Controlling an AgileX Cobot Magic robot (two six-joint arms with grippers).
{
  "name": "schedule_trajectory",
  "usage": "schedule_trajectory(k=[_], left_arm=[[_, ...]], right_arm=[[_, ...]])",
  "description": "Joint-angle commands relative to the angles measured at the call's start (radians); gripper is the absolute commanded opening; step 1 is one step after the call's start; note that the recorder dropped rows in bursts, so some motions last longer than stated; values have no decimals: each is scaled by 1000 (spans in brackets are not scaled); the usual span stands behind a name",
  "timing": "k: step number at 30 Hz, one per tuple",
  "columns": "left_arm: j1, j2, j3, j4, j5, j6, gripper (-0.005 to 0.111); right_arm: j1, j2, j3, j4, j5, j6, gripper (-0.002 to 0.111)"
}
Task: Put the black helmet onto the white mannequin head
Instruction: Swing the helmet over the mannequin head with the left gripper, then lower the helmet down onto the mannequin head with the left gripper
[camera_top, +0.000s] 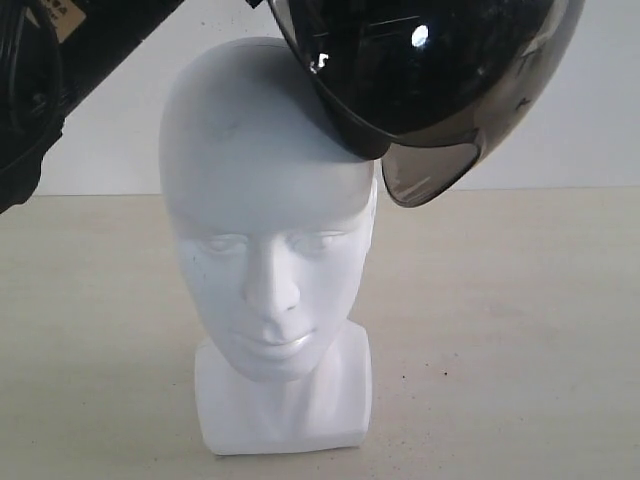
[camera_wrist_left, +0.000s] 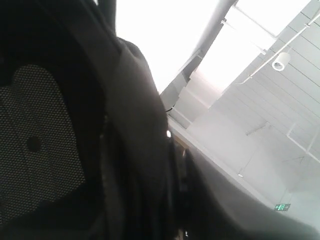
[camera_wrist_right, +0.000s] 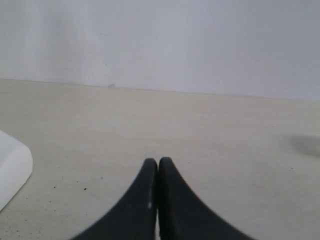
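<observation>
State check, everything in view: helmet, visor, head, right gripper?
black helmet, raised and tilted beside the top of the head, not yet seated; contact with the crown unclear
tinted visor, on the helmet, showing below its rim
white mannequin head, upright on the table, bare, facing the exterior camera
right gripper, shut, empty, low over the table

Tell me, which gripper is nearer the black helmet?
Left: its wrist view is filled by the inside of the black helmet. The right gripper hovers low over the table, well below it.
</observation>
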Motion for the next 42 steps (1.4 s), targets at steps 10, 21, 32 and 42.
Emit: schedule_trajectory(k=[10,21,32,42], left_arm=[[5,-107,-14,-42,-92,19,4],[5,-107,48,-120,-92,19,4],[16,-107,149,-259,-92,-23,4],[45,-136,209,-270,-92,-40,4]], right_arm=[[1,-6,-1,-8,-11,0,0],[1,-6,-1,-8,-11,0,0],[1,-6,-1,-8,-11,0,0],[1,-6,-1,-8,-11,0,0]])
